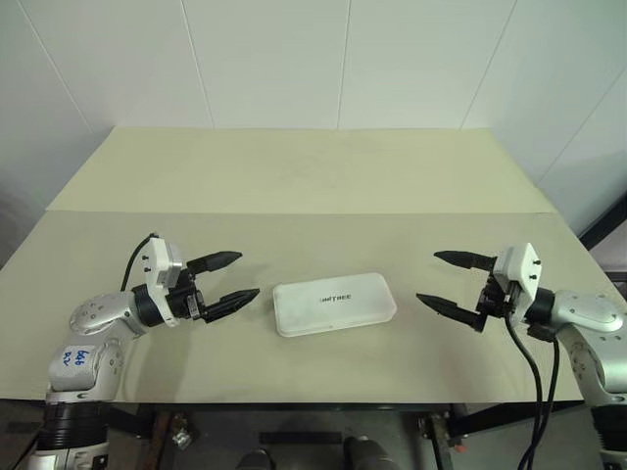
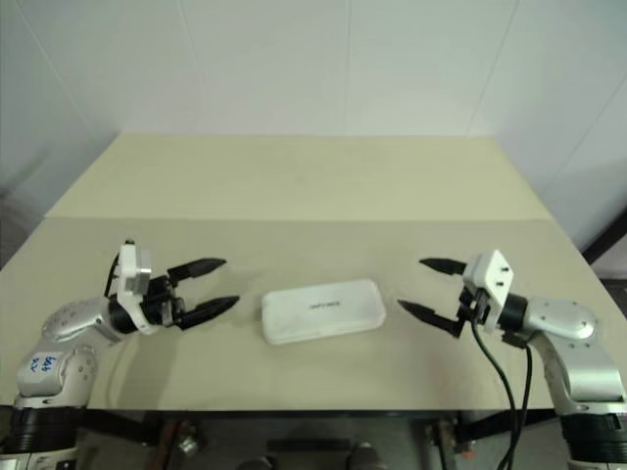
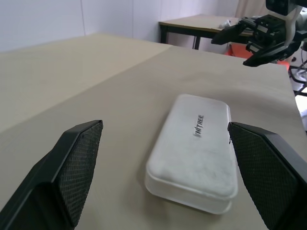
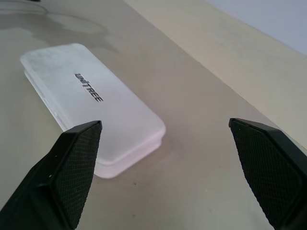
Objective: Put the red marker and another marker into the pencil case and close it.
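White plastic is lying flat between my two hands: the pencil case [image 1: 335,304], lid up and shut, sitting near the front edge of the beige table [image 1: 294,176] with its dark lettering facing up. I am holding my left gripper [image 1: 229,279] just beside the case's left end, fingers standing wide apart and gripping nothing, tips pointing across toward the case. I am keeping my right gripper [image 1: 447,281] a little farther off the case's right end, fingers [image 4: 72,167] likewise spread wide and empty, aiming back toward it. Neither hand is touching the case. Through my left wrist view I am seeing the case's short end lying between my own two fingers [image 3: 72,172], with the right gripper hovering beyond it.
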You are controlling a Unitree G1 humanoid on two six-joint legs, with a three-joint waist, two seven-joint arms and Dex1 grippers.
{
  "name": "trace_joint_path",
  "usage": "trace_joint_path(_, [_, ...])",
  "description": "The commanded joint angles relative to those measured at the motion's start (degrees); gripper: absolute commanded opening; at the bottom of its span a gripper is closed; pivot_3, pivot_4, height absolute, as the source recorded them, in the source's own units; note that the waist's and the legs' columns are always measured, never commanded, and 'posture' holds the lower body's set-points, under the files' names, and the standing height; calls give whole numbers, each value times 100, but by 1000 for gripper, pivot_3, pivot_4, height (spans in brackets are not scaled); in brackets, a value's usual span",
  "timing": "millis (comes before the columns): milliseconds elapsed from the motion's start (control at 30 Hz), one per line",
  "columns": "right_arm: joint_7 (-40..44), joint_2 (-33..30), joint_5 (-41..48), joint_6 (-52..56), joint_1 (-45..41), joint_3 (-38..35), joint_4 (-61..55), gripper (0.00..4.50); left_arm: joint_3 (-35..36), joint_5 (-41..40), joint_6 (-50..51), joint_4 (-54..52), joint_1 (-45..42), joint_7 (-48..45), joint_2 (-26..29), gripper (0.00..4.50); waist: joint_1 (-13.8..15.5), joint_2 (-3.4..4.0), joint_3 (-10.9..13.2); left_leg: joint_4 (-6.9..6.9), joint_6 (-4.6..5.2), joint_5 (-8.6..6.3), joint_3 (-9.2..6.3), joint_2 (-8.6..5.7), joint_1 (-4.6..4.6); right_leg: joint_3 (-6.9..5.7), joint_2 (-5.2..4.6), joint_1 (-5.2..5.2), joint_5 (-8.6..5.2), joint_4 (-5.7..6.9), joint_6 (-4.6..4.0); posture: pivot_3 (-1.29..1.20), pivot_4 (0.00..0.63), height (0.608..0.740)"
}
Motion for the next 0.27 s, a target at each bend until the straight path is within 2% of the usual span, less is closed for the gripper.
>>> trace_joint_path(33, [28, -176, 15, -147, -45, -293, -3, 4500, -20, 3, -157, -7, -231, 133, -44, 4478, 0, 0, 0, 0, 0, 0, 0, 0, 0, 0, 0, 0, 0, -1, 0, 0, 150, 740])
trace_joint_path(267, [62, -235, 47, -38, 61, -288, -104, 4500, -113, -95, 5, -274, -97, 273, -53, 4478, -20, 0, 0, -12, 0, 0, 0, 3, 1, -1, 1, -5, 19, 1, 39, 0, 150, 740])
